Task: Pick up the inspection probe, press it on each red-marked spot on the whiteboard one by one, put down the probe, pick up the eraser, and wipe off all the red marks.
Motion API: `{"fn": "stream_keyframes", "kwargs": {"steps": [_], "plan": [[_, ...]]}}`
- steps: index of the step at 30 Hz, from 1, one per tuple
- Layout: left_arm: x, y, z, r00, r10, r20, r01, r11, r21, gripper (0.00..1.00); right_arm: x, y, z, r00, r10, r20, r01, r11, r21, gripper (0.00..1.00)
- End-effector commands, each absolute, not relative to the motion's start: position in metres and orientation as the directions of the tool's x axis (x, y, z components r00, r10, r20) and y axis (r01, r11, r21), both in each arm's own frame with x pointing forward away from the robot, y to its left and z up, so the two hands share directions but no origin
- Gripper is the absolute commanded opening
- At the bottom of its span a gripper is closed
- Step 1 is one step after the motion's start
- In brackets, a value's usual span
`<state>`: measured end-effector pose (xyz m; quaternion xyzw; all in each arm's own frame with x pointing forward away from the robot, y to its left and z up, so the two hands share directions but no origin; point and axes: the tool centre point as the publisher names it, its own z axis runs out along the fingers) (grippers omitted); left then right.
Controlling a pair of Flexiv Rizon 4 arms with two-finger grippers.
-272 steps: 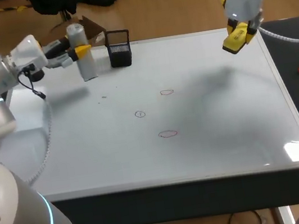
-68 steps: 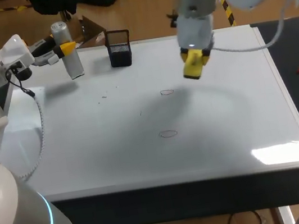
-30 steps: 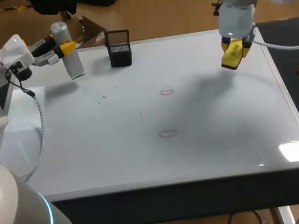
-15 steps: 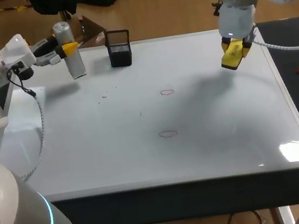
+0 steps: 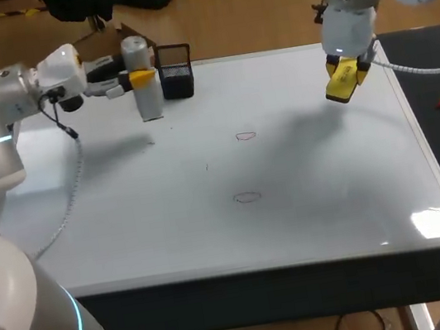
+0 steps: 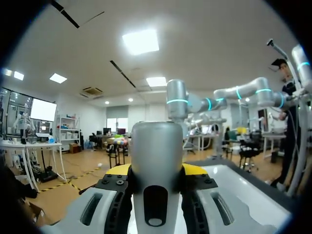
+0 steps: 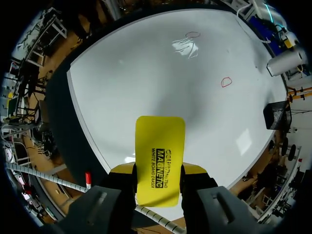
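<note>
Nearest the camera, just below the centre of the head view, a red oval mark (image 5: 247,197) sits on the whiteboard (image 5: 335,205). A faint red trace (image 5: 206,167) lies a little above and left of it, and a second oval mark (image 5: 245,136) lies above that, near the middle of the frame.

Farther back, at the upper right, the right gripper (image 5: 341,70) hangs over the board's far right part, its fingers pinching the yellow eraser (image 5: 341,89). In the right wrist view the eraser juts out ahead of the fingers, its long axis in line with them and its narrow end toward the board.

Farthest, at the upper left, the left gripper (image 5: 139,78) clamps the grey probe (image 5: 146,97) from both sides. The probe stands upright, just beside a black mesh basket (image 5: 176,71).

Both ovals lie between the two tools: right of and below the probe, left of and below the eraser. Neither arm looks clearly nearer. With the probe upright, the next press probably needs a sideways carry and then a straight descent.
</note>
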<state>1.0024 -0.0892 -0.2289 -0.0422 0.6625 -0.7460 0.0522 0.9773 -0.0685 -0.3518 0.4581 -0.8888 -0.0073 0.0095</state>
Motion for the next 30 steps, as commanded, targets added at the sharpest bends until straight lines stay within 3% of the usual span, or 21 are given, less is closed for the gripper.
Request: {"fn": "stream_keyframes", "kwargs": {"steps": [1, 17, 30], "plan": [[0.995, -0.117, -0.228, -0.995, -0.097, -0.002, 0.014, -0.121, -0.993, 0.0, 0.977, -0.07, -0.351, -0.578, -0.816, 0.012, -0.815, 0.579, 0.02, 0.0], [0.946, -0.197, -0.241, -1.0, 0.032, -0.002, -0.003, -0.139, -0.99, 0.0, 0.977, -0.07, -0.351, -0.578, -0.816, 0.012, -0.815, 0.579, 0.02, 0.0], [0.938, -0.255, -0.259, -0.994, 0.105, 0.019, -0.031, -0.123, -0.992, 0.0, 0.977, -0.07, -0.351, -0.578, -0.816, 0.012, -0.815, 0.579, 0.02, 0.0]]}}
